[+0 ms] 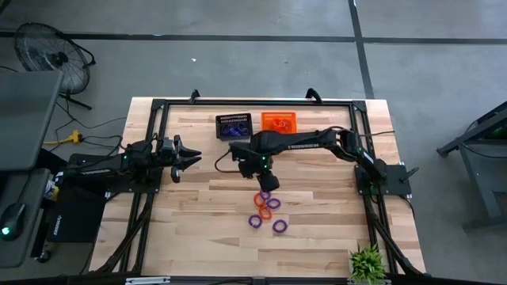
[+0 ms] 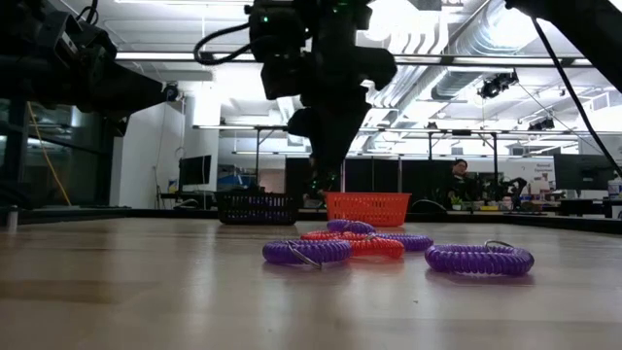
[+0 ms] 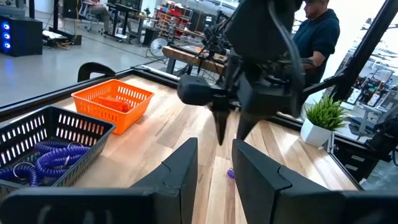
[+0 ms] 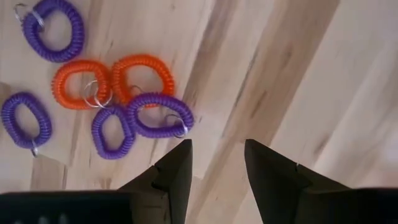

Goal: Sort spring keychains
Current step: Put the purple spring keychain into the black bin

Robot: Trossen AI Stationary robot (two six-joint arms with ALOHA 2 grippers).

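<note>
Several spring keychains lie flat in a loose cluster on the wooden table: purple ones (image 4: 160,115) (image 4: 53,28) and orange ones (image 4: 81,84) (image 4: 144,78). In the high view the cluster (image 1: 266,210) sits near the table's middle. My right gripper (image 4: 217,146) (image 1: 265,184) hangs open above the table just on the far side of the cluster, fingers pointing down with nothing between them. My left gripper (image 3: 216,144) (image 1: 192,156) waits open and level over the table's left side. More purple keychains lie in the black basket (image 3: 50,143), and orange ones in the orange basket (image 3: 115,102).
The black basket (image 1: 234,125) and the orange basket (image 1: 279,121) stand side by side at the table's far edge. A small potted plant (image 1: 367,263) stands at the near right corner. A black frame runs round the table. A person stands beyond the table (image 3: 317,31).
</note>
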